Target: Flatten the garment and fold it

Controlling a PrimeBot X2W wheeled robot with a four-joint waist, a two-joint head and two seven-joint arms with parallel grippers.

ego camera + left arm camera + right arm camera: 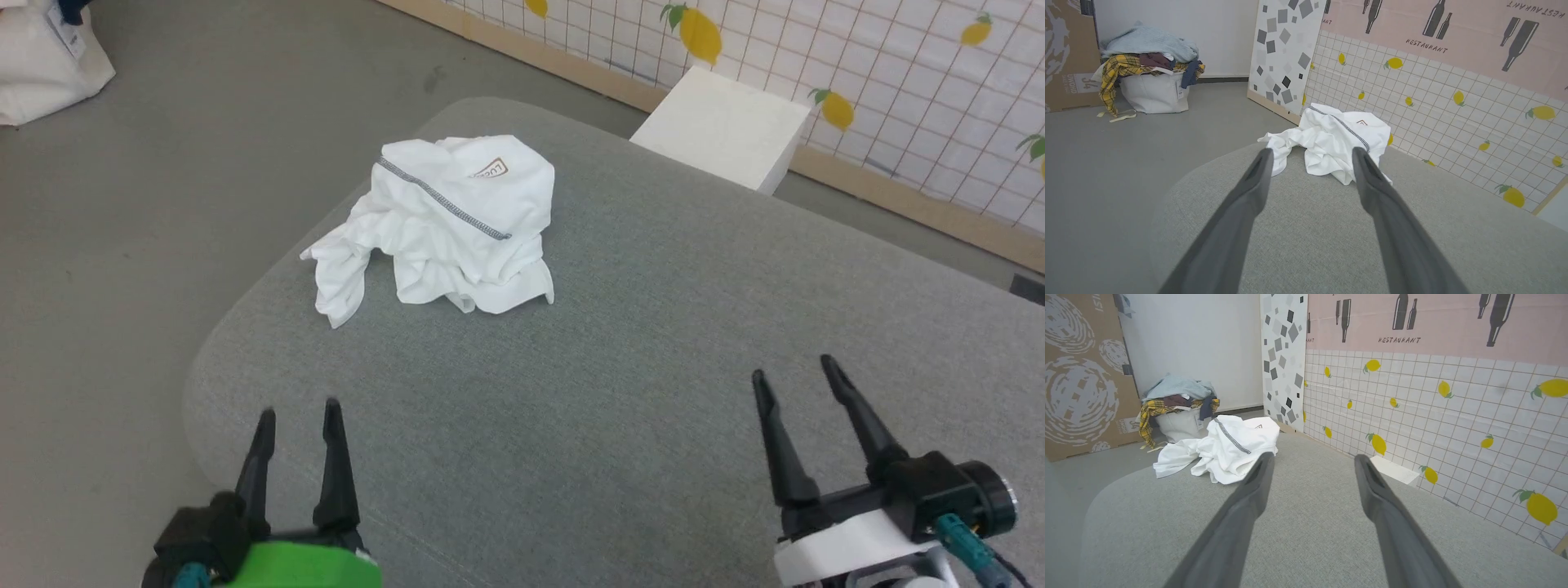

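The garment is a white shirt lying in a crumpled heap near the far left corner of the grey cushioned surface. A grey stitched seam crosses it diagonally and a small brown-bordered patch faces up. My left gripper hovers open at the near left, well short of the heap. Open too, my right gripper stands at the near right, far from it. In the left wrist view the garment lies ahead between the open fingers. From the right wrist the garment shows ahead to the left.
A white block stands on the floor beyond the cushion's far edge, by the lemon-tiled wall. A white bin heaped with clothes sits on the grey floor to the far left, beside cardboard.
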